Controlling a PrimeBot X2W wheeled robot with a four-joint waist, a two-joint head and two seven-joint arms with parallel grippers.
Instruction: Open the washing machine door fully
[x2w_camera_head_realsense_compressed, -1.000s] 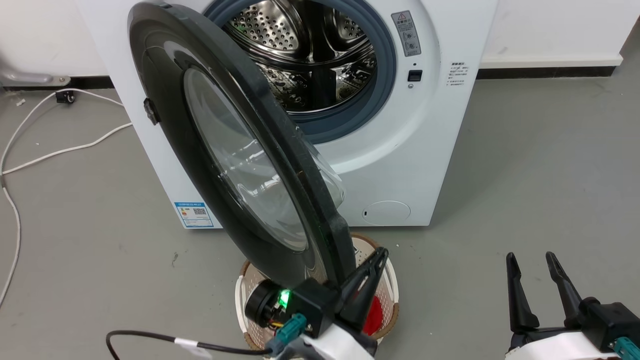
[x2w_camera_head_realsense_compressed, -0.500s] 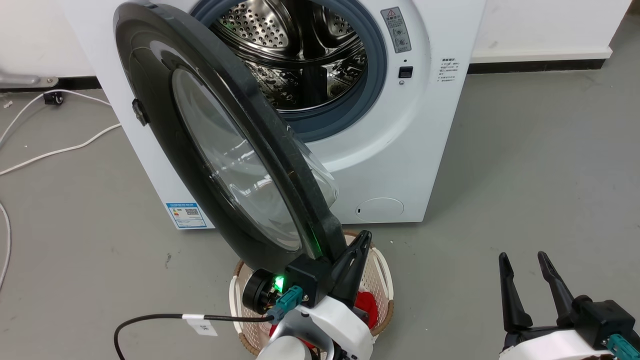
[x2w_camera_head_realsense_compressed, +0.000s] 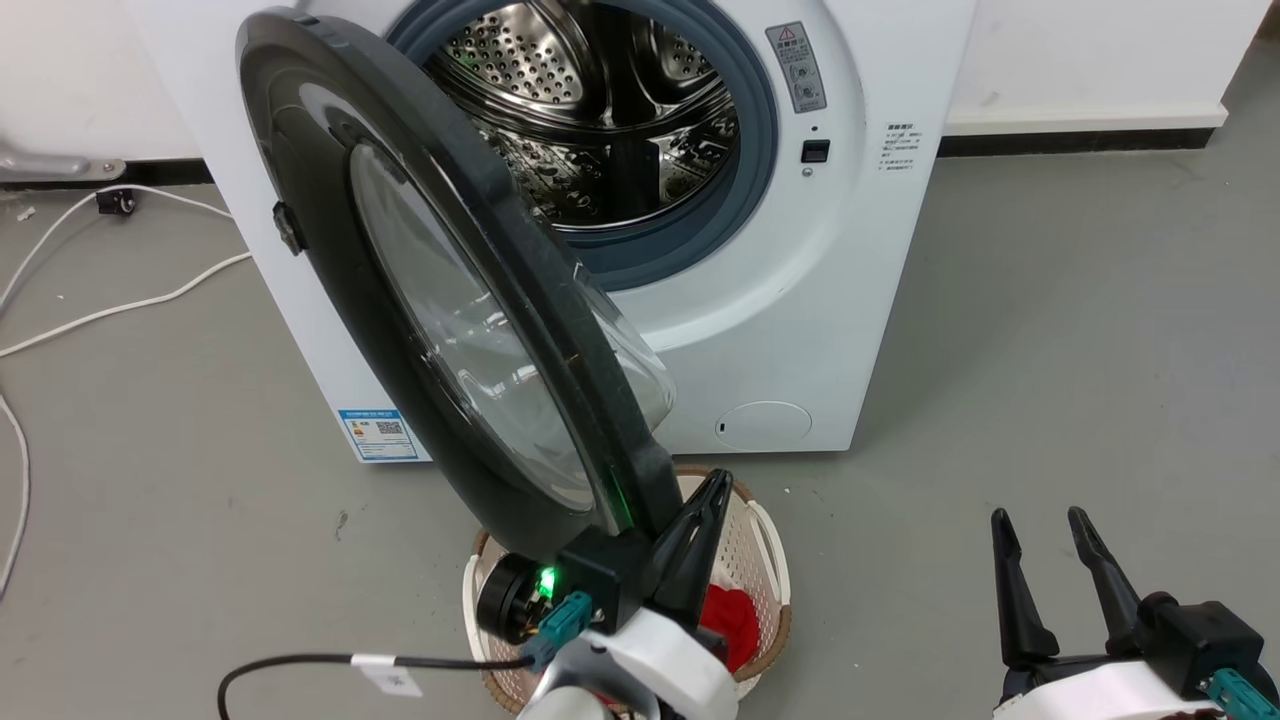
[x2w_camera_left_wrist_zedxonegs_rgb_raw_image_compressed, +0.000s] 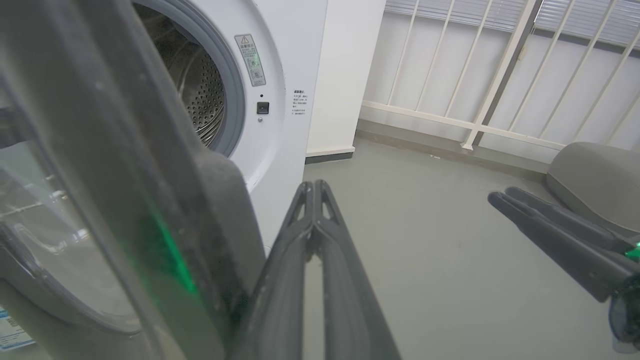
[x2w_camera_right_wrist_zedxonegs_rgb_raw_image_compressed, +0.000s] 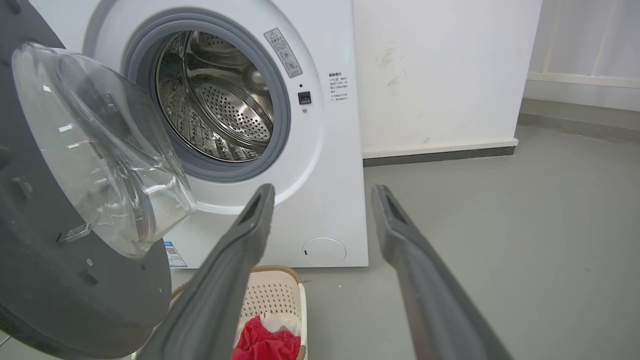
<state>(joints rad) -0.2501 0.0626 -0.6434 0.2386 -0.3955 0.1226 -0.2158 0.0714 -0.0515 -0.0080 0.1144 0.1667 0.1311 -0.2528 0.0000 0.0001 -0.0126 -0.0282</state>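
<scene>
The washing machine door (x2w_camera_head_realsense_compressed: 330, 250) is a large glossy black disc with a clear glass bowl (x2w_camera_head_realsense_compressed: 470, 330). It stands swung well out from the washer, its free rim pointing toward me. My left gripper (x2w_camera_head_realsense_compressed: 718, 485) is shut with nothing held, and its fingers lie against the inner side of that lower rim. In the left wrist view the door (x2w_camera_left_wrist_zedxonegs_rgb_raw_image_compressed: 100, 150) rises just left of the closed left gripper (x2w_camera_left_wrist_zedxonegs_rgb_raw_image_compressed: 313, 186). My right gripper (x2w_camera_head_realsense_compressed: 1037, 517) is open and empty, low on the right, far from the door. From the right wrist, the door (x2w_camera_right_wrist_zedxonegs_rgb_raw_image_compressed: 60, 290) is at the left beyond the right gripper (x2w_camera_right_wrist_zedxonegs_rgb_raw_image_compressed: 322, 192).
A white laundry basket (x2w_camera_head_realsense_compressed: 760, 560) with red cloth (x2w_camera_head_realsense_compressed: 725, 615) sits on the floor under the door's rim. The steel drum (x2w_camera_head_realsense_compressed: 590, 110) is exposed. White cables (x2w_camera_head_realsense_compressed: 120, 300) trail on the floor at left, and a black cable (x2w_camera_head_realsense_compressed: 300, 660) lies near my left arm.
My shut left gripper has moved left and slightly forward against the door's rim. The door has swung a little further leftward. The right gripper has barely moved.
</scene>
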